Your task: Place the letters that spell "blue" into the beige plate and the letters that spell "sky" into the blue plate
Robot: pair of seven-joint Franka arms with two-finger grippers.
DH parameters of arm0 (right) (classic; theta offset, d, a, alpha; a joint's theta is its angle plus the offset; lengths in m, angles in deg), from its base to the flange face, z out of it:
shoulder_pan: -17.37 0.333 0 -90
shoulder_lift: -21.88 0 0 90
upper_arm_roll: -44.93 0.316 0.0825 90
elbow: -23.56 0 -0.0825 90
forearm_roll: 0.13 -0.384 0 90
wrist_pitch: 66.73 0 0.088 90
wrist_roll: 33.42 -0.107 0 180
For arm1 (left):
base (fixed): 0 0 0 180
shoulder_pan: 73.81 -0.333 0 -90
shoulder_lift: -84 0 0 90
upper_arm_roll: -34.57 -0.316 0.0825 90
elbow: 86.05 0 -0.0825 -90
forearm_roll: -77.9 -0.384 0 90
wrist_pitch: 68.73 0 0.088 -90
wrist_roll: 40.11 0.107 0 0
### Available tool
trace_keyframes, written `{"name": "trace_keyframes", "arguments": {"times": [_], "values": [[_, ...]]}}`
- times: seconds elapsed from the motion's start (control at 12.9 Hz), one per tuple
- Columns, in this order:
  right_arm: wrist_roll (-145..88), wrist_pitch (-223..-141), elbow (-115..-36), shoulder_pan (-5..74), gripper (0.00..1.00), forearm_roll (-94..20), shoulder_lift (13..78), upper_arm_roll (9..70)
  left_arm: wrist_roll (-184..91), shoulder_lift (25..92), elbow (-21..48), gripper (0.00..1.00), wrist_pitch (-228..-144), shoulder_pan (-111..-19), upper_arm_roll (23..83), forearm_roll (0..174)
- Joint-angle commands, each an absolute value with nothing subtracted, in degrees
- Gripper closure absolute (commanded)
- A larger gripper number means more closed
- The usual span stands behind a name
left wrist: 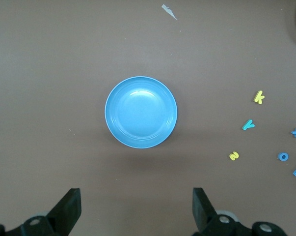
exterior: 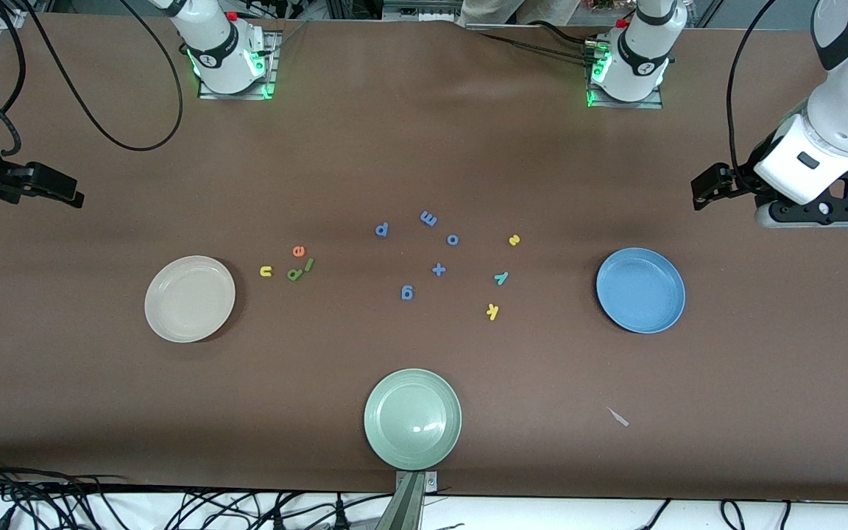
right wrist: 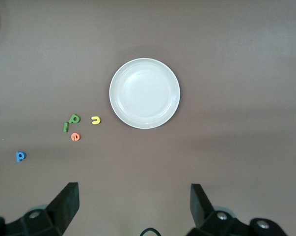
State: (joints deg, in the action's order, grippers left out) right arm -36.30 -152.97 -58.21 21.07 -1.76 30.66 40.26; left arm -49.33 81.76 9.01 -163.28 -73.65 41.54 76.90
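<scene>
Brown matte tabletop under both arms, cables trailing along its edges. Right gripper (right wrist: 133, 206) hanging high with jaws spread wide and nothing between them, over bare table at the right arm's end, above the round cream-beige plate (exterior: 190, 298); waiting, it seems. Left gripper (left wrist: 137, 211) likewise spread wide and empty, over the table at the left arm's end, above the round medium-blue plate (exterior: 640, 290). Both plates empty, so nothing sorted yet. Just beside the beige plate, toward the table's middle, a tight cluster: yellow foam u (exterior: 266, 271), orange foam e (exterior: 299, 251), olive-green foam b (exterior: 293, 274) and light green bar-shaped l (exterior: 309, 264), the bar nearly touching the b. Near the blue plate, more spread out: yellow foam s (exterior: 514, 239), teal-green foam y (exterior: 500, 277), yellow foam k (exterior: 492, 311). Between the two groups, all-blue letters and a blue plus sign (exterior: 438, 269), to be left alone; pale green plate (exterior: 413, 418) nearest the camera, likewise. Best probably to begin with an outlying letter such as the u, descending straight down with jaws straddling it; b and l likely to need care against dragging one another.
</scene>
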Motion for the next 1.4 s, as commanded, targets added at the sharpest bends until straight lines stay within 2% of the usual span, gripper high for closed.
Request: {"name": "trace_keyframes", "arguments": {"times": [0.0,0.93,1.09,1.32], "values": [[-35.4,-152.0,-57.0,20.6,0.0,-2.3,31.2,40.3,-47.9,82.1,9.1,0.0,-163.0,-74.2,41.9,77.8],[-35.7,-152.1,-57.0,21.1,0.0,-2.5,32.3,40.6,-47.9,81.8,9.1,0.0,-163.0,-74.2,41.9,77.9],[-35.8,-151.4,-56.8,21.8,0.0,-2.8,35.9,41.0,-47.9,81.8,9.1,0.0,-163.1,-74.2,41.9,77.9],[-34.9,-150.8,-57.0,22.7,0.0,-2.9,37.2,40.7,-47.9,81.7,9.1,0.0,-163.2,-74.2,41.9,77.8]]}}
